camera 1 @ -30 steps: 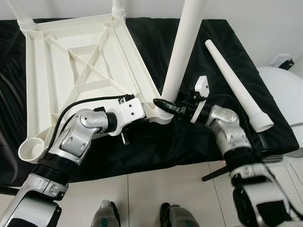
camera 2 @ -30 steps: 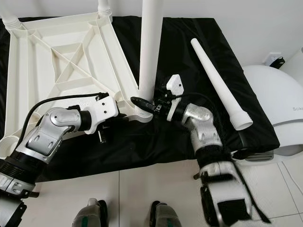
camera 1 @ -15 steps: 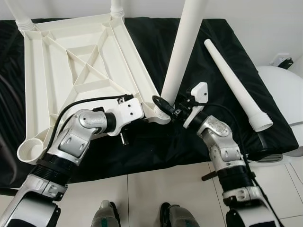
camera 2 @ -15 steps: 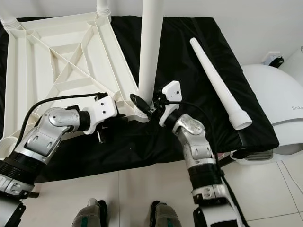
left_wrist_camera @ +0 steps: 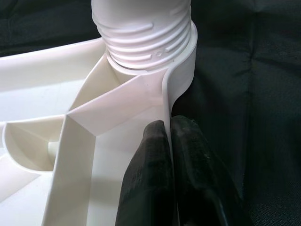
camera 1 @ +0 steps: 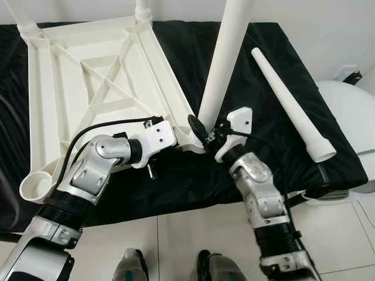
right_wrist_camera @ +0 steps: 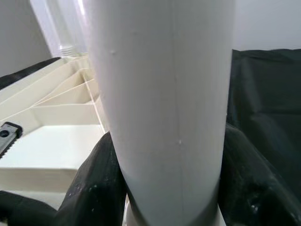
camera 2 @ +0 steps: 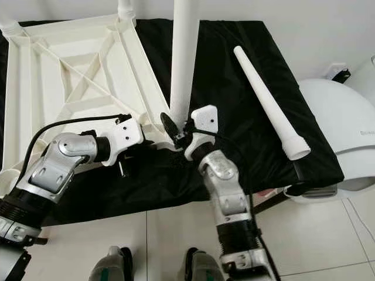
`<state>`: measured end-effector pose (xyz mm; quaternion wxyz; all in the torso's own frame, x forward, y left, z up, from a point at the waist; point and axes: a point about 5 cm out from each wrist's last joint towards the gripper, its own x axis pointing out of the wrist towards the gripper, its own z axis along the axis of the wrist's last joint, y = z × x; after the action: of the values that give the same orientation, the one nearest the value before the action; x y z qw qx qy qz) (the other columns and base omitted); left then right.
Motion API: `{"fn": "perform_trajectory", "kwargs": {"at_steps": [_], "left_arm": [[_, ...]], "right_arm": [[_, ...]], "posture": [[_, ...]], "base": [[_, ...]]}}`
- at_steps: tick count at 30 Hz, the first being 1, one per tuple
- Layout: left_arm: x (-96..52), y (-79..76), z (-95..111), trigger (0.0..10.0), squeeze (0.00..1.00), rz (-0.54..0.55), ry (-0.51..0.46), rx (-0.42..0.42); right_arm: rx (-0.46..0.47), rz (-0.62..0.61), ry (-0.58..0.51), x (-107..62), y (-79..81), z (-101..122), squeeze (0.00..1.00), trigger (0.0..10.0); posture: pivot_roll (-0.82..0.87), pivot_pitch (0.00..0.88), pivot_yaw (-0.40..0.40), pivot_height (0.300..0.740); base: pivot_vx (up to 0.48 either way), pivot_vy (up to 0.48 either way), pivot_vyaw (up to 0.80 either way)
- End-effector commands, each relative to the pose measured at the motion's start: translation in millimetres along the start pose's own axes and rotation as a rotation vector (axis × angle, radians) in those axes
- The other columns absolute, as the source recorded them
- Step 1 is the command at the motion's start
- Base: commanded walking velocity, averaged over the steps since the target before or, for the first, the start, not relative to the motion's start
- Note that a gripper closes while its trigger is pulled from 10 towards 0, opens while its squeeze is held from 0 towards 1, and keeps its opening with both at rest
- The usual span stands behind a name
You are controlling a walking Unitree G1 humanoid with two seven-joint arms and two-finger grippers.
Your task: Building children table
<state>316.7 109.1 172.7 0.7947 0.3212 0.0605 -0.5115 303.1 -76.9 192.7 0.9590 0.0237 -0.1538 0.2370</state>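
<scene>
A black cloth [camera 1: 263,76] covers the work surface, with the upturned white tabletop [camera 1: 88,76] lying on its left. The left gripper [left_wrist_camera: 170,141] pinches the tabletop's near-right rim; the right gripper [camera 1: 202,127] clasps the upright leg [camera 1: 225,58], apparently near its socket. A loose leg [camera 1: 290,102] lies at right.

upright leg [camera 1: 225,55] running off top edge | tabletop [camera 1: 88,88] corner sitting just left of left arm

Matt white plastic tabletop [camera 1: 88,76] — black cloth [camera 1: 269,117].
</scene>
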Motion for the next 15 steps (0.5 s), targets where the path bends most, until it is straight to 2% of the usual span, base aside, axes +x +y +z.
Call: {"fn": "perform_trajectory", "kwargs": {"at_steps": [1,7,13,15], "left_arm": [[10.8,-28.6,-39.2,10.0,0.0,-0.081,0.146,-0.127],[11.1,-28.5,-39.3,10.0,0.0,-0.082,0.146,-0.126],[11.6,-28.4,-38.5,10.0,0.0,-0.084,0.144,-0.123],[11.9,-28.4,-38.4,10.0,0.0,-0.087,0.144,-0.121]], "right_arm": [[0.033,-0.017,-0.029,0.5,14.1,4.7,0.0,0.0],[0.013,-0.14,-0.033,-1.9,17.7,5.7,0.0,0.0],[-0.015,-0.211,-0.011,-3.8,20.4,4.5,0.0,0.0],[-0.03,-0.27,0.008,-4.6,15.4,2.1,0.0,0.0]], "posture": [[0.09,0.227,-0.029,0.74],[0.09,0.223,-0.027,0.74],[0.09,0.221,-0.026,0.74],[0.09,0.216,-0.026,0.74]], "base": [[0.0,0.0,0.0],[0.0,0.0,0.0],[0.0,0.0,0.0],[0.0,0.0,0.0]]}}
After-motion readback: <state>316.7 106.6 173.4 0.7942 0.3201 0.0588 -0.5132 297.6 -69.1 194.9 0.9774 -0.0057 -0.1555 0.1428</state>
